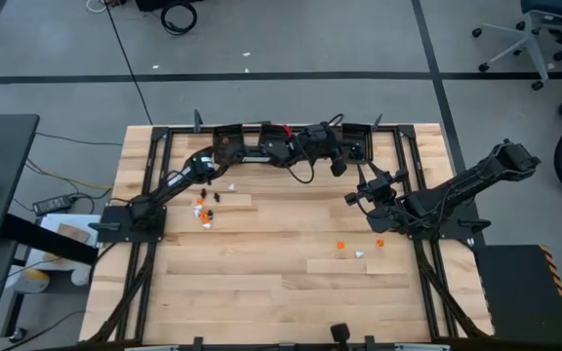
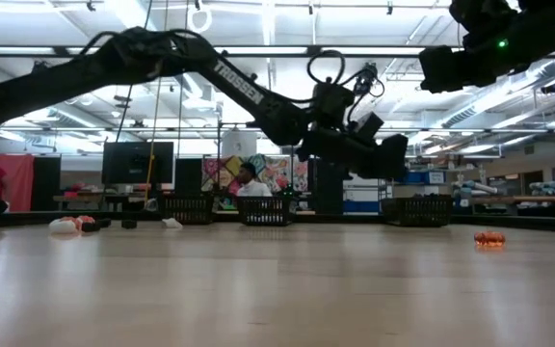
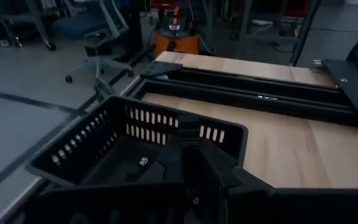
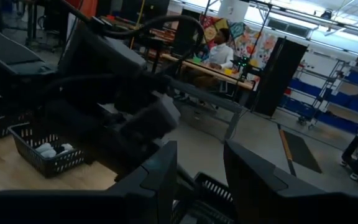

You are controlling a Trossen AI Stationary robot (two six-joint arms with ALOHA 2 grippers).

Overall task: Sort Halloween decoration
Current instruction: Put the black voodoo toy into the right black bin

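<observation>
Over the far edge of the surface, your left tool hangs above a black slotted bin. Its fingers are pressed together, and nothing shows between them. One tiny pale trinket lies on the bin floor just beside the fingers.

Your right tool sits raised near the far right part of the surface, pointing toward the left arm. Its two dark fingers stand apart with a clear gap and nothing in it. From its wrist you see a second bin holding a few white trinkets.

Halloween decoration, high view: one cluster of orange, white and black pieces lies on the left part of the surface, near the left arm's base. A smaller group, orange and white, lies on the right part, near the right arm's base. The two groups are well apart.

Low view: an orange piece rests on the surface at right; pale and red pieces at left. Three bins stand in a row at the far edge. A person sits in the room behind them.
</observation>
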